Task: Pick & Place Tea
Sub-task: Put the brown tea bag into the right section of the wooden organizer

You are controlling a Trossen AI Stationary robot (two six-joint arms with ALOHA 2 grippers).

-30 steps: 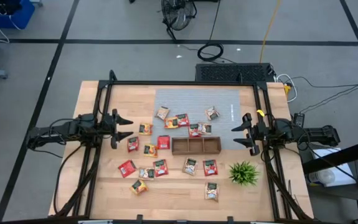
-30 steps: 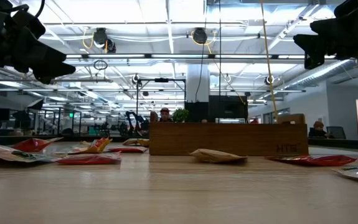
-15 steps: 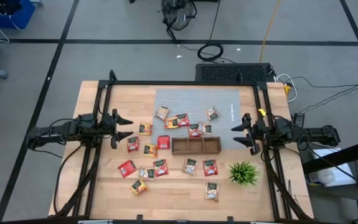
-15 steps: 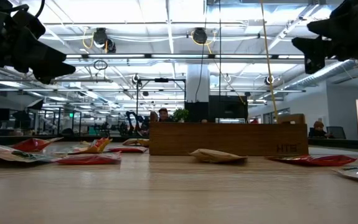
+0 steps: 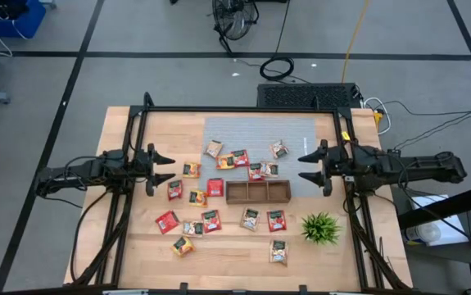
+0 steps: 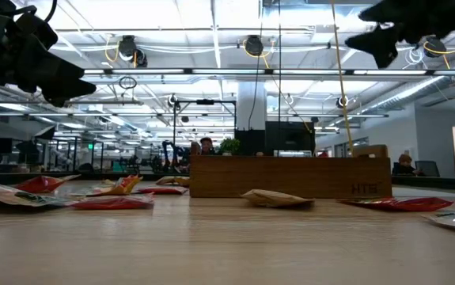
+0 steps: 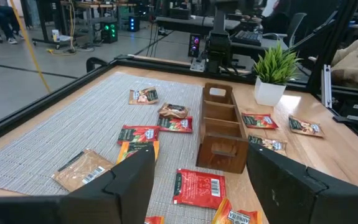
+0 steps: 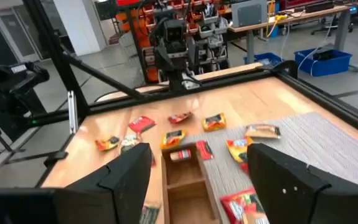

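Reaching phase: right gripper [image 5: 310, 166] raised above table's right side, jaws wide, empty, pointing toward wooden tray [image 5: 257, 192]. Left gripper [image 5: 162, 167] hovers at left, jaws apart, empty. Tea sachets [image 5: 210, 220] all loose on table, scattered left, far and near of tray; tray compartments look empty. Judged: no pick yet. Next move: descend on sachet by tray's far edge [image 5: 261, 170], pinch flat packet cleanly.
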